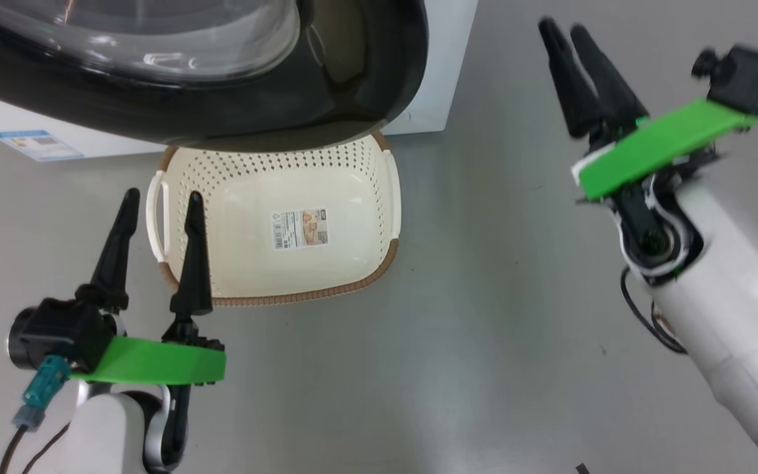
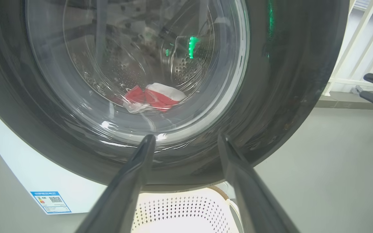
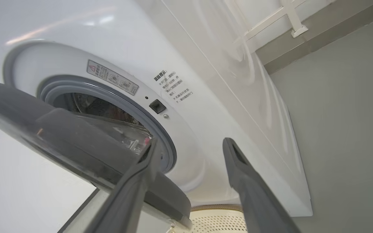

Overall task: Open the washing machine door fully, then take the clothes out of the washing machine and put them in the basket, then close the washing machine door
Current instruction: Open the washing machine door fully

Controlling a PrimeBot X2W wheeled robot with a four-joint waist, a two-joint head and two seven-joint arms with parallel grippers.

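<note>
Red clothes in drum behind part-open washing machine door, cream basket empty on floor under it, left gripper & right gripper fingers spread, nothing held, opening unfinished, unload + close pending

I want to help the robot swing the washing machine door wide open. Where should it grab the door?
Best the black rim of the washing machine door, at its free edge near the latch hole, coming from the robot's right with the open right tool. The door stands ajar, leaving that thin edge bare on both faces; the bulging glass bowl probably offers nothing to pinch.
</note>
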